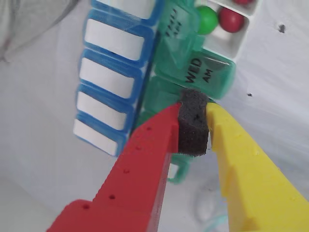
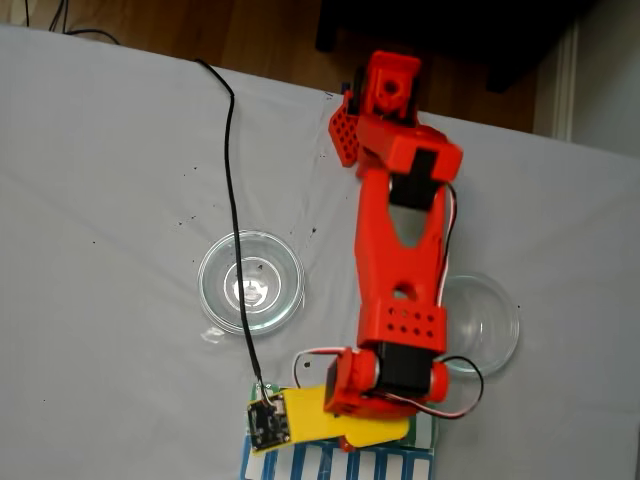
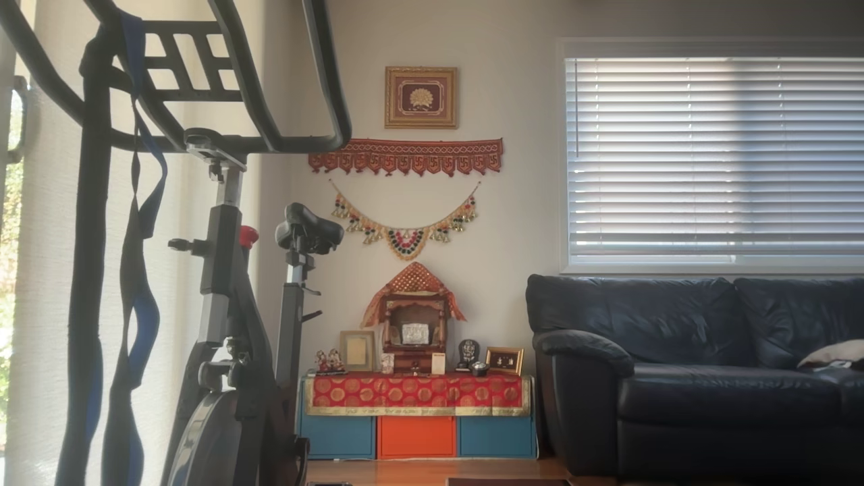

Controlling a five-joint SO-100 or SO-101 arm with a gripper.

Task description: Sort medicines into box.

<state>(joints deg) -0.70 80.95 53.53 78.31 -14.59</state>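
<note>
Wrist view: tool (image 1: 194,126), red finger (image 1: 145,164) and yellow finger (image 1: 246,164), nearly closed with a dark foam pad (image 1: 194,126) sandwiched between the tips, no pill visibly gripped. Pad hovering at or pressing a green lid (image 1: 200,72) marked WED AM on the box (image 1: 159,92), probably to shut it; contact impossible to confirm. Just beyond, an open white compartment holding a green pill (image 1: 207,19) and a red pill (image 1: 231,20). Blue row (image 1: 108,77) alongside, lids down.

Fixed view: red arm (image 2: 400,270) stretched toward the tabletop's (image 2: 100,200) near edge, covering most of the box there. Two clear dishes (image 2: 250,280) flanking the arm, seemingly emptied.

Other view: a living room with an exercise bike (image 3: 236,304) and sofa (image 3: 695,364).
</note>
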